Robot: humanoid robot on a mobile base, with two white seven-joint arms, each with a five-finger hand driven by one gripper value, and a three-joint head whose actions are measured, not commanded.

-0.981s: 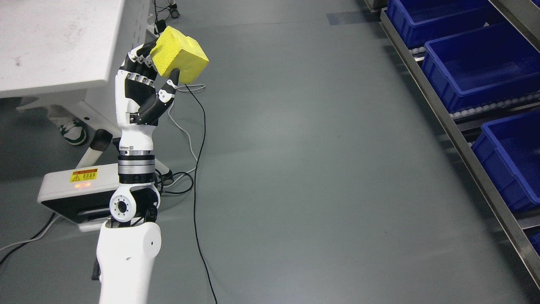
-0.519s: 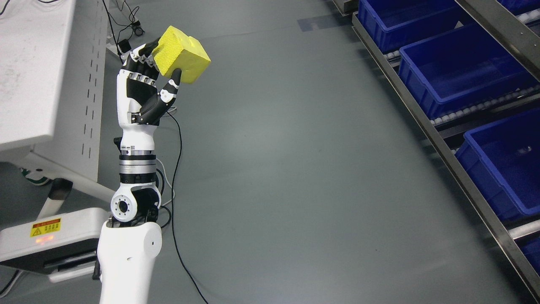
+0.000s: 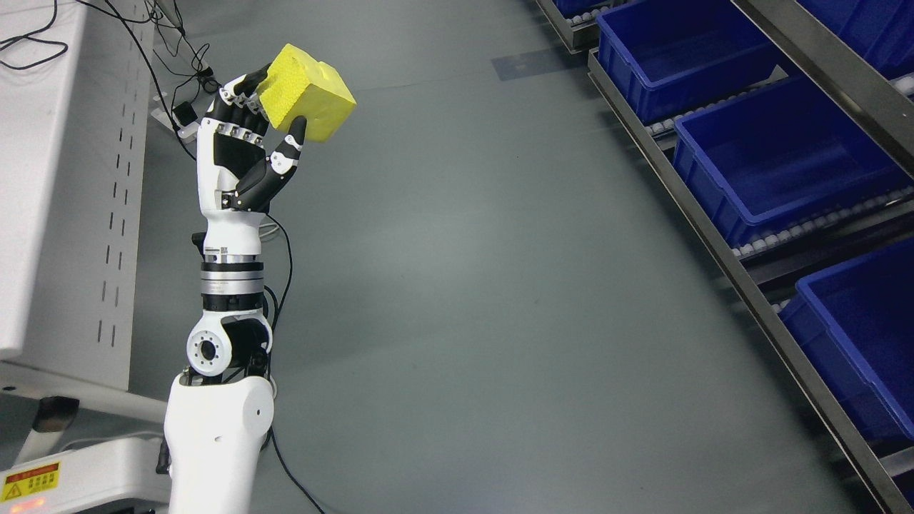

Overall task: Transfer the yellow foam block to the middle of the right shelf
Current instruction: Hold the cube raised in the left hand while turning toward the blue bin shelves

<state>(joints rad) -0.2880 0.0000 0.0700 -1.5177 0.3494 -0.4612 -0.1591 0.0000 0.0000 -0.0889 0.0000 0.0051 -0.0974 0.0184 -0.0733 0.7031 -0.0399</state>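
My left hand (image 3: 264,118) is raised upright at the left of the head view and is shut on the yellow foam block (image 3: 308,93), fingers behind it and thumb in front. The block is held high above the grey floor. The shelf (image 3: 714,235) with several blue bins (image 3: 778,153) runs along the right edge, well away from the hand. The right arm does not show.
A white table (image 3: 64,178) with a perforated side panel stands at the left, with black cables (image 3: 282,285) on the floor beside it. A white base with a warning label (image 3: 43,482) is at the lower left. Grey floor (image 3: 500,285) lies between.
The whole picture has shifted: the camera moved, so table and base slid left and down and the shelf came further in. The left hand holds the block the same way.
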